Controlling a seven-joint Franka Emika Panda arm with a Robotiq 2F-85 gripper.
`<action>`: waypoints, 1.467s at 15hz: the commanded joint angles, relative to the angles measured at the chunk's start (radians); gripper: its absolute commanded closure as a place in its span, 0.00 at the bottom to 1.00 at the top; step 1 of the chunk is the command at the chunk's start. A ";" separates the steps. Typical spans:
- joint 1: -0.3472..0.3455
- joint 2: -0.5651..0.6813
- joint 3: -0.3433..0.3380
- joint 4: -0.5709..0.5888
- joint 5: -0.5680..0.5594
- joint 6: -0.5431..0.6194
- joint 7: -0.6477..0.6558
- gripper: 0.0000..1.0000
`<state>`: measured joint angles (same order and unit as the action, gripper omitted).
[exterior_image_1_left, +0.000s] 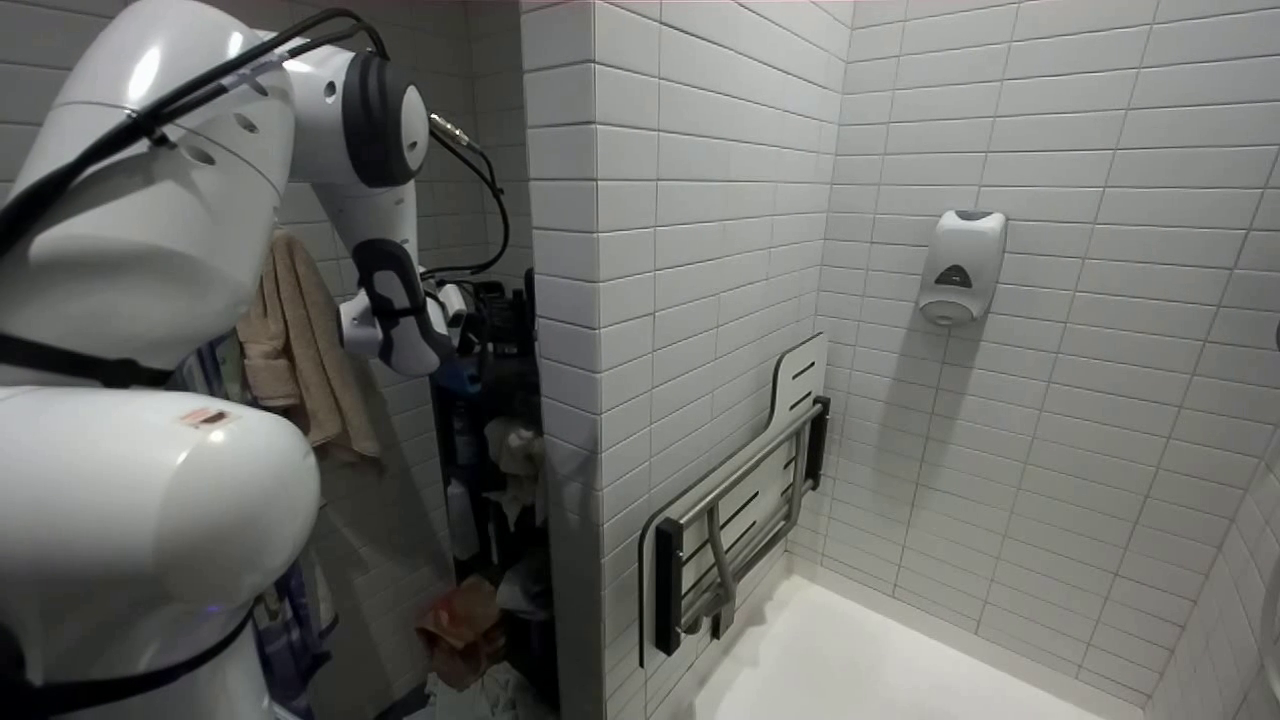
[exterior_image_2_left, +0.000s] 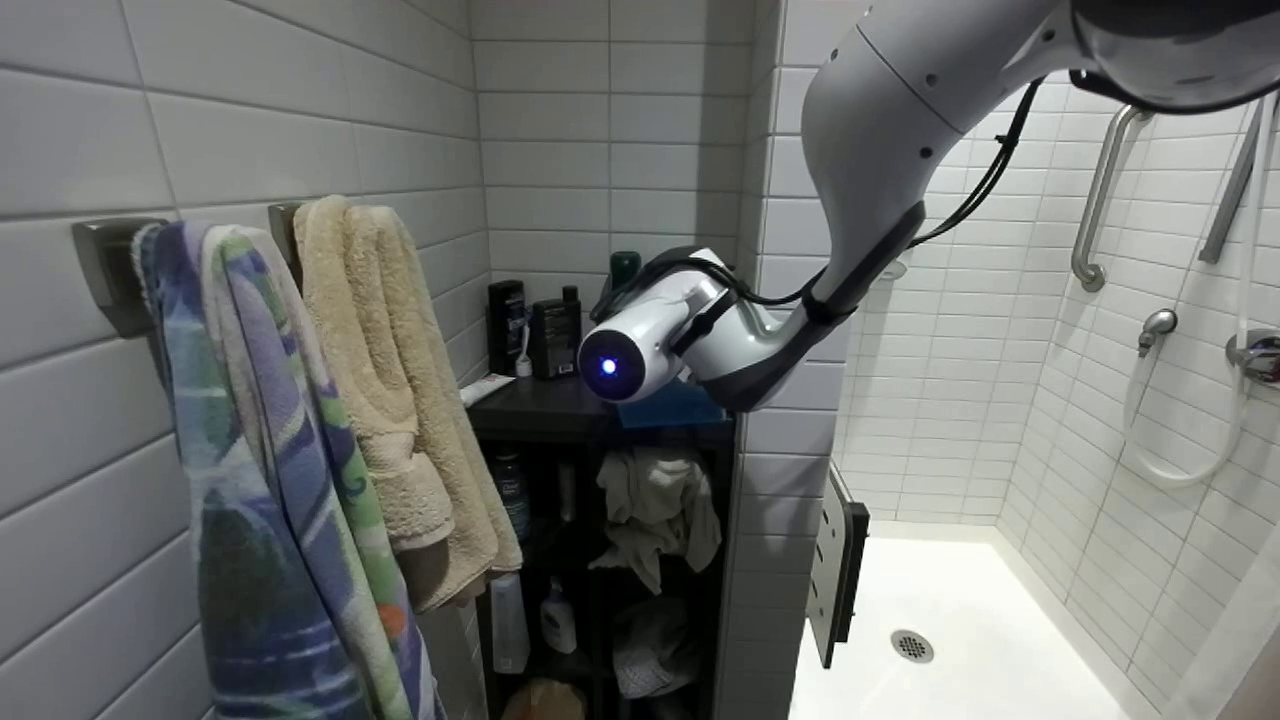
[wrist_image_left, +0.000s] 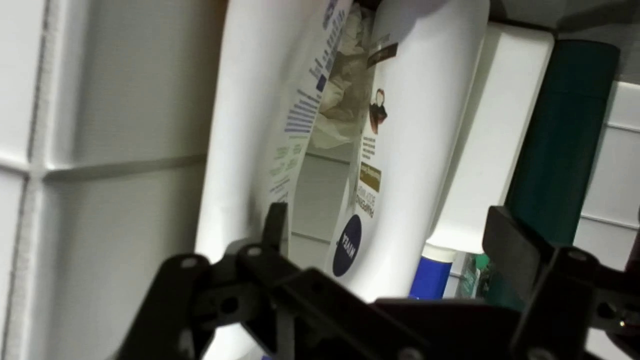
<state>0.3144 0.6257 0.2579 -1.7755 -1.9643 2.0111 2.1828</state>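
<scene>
Close by the tiled wall (wrist_image_left: 130, 100), the gripper (wrist_image_left: 386, 220) has its jaws spread wide, and between them shows the white Nivea bottle (wrist_image_left: 415, 135), contact hard to call! To one side, a purple-printed white bottle (wrist_image_left: 255, 120); to the other, a white container (wrist_image_left: 502, 130), then a dark green container (wrist_image_left: 562, 140). Further out, in an exterior view, the arm (exterior_image_2_left: 890, 140) reaches in at a black shelf unit (exterior_image_2_left: 540, 415), beige towel (exterior_image_2_left: 385, 350) hanging nearby.
</scene>
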 joint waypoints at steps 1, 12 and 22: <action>-0.012 0.027 0.008 0.039 -0.036 0.057 0.038 0.00; 0.007 0.082 -0.014 0.115 -0.140 -0.023 0.089 0.00; 0.005 0.146 -0.021 0.175 -0.139 -0.039 0.076 0.00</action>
<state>0.3138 0.7346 0.2467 -1.6478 -2.0778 1.9854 2.2492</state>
